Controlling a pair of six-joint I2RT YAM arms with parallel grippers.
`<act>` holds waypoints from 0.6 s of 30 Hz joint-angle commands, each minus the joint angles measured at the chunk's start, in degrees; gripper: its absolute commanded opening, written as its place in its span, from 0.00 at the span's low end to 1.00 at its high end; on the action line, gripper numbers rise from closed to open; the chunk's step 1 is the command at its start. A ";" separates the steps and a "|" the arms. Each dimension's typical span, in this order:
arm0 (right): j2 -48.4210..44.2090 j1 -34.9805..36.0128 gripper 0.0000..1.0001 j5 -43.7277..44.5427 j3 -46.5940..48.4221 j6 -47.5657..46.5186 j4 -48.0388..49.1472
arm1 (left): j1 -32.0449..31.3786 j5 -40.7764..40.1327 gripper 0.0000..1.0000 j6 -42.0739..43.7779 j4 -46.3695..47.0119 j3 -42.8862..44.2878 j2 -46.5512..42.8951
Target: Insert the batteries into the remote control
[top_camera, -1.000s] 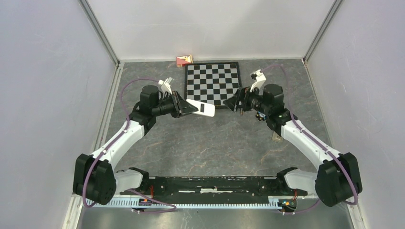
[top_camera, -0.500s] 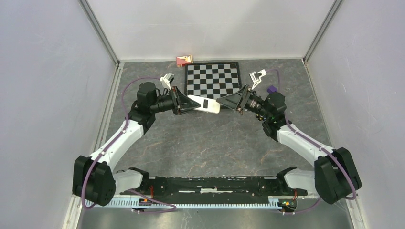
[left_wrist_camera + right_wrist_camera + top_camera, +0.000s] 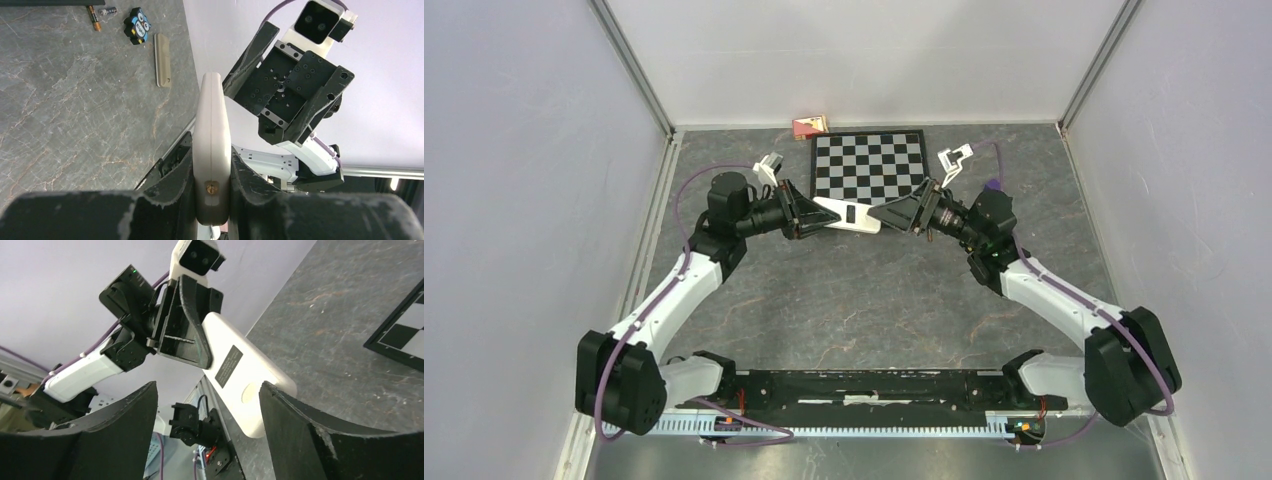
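Left gripper [image 3: 809, 215] is clamped on one end of the remote [image 3: 847, 214], holding it up in the air above the table [image 3: 854, 300], just in front of the chessboard [image 3: 869, 165]. My guess is it's acting as a vise here: one arm presents the remote so the other can work on it or take it. Right gripper [image 3: 886, 216] is spread wide with its fingers near the remote's free end but not astride it. Can't tell if it's touching yet, but it isn't gripping.

Long axis runs pretty much level, from the left gripper straight toward the right one, free end pointing at the right arm. The broad face with a dark rectangular patch faces up. From the right wrist it looks like a printed label, though I can't swear it isn't the bay.

Batteries [image 3: 93, 11] are nowhere near all this: they lie on the table well apart from the remote, next to a little black and blue thing [image 3: 138, 31] and a beige strip [image 3: 161, 60] that could be the battery cover. So no loading yet
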 commanded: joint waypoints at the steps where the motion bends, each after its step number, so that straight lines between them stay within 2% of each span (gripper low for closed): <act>1: -3.90 0.05 0.80 6.81 1.04 -8.07 -7.92 | 0.86 0.68 0.02 0.50 2.53 3.10 -3.72; 4: -4.41 0.12 0.84 12.63 4.29 -14.15 -21.86 | 1.00 1.33 0.02 0.64 3.36 3.36 -4.18; 5: -4.31 0.26 0.86 13.49 4.44 -15.11 -22.94 | 0.99 1.70 0.02 0.62 3.71 3.51 -4.28; 8: -2.85 0.70 0.92 8.15 1.75 -10.82 -13.06 | 0.99 3.22 0.02 0.07 5.08 3.55 -4.19; 11: 0.51 2.29 0.91 2.16 1.38 -4.64 -0.77 | 1.04 4.82 0.02 -1.56 7.19 3.23 -3.54; 14: 1.93 3.20 0.85 0.84 -0.39 2.57 13.23 | 0.99 5.32 0.02 -2.23 7.69 3.01 -3.33; 16: 3.05 3.20 0.79 0.21 0.02 5.11 15.18 | 0.99 5.42 0.02 -2.75 7.90 3.01 -3.35; 18: 4.14 3.25 0.67 -0.02 0.15 6.62 15.13 | 0.99 5.58 0.02 -3.51 8.25 2.92 -3.37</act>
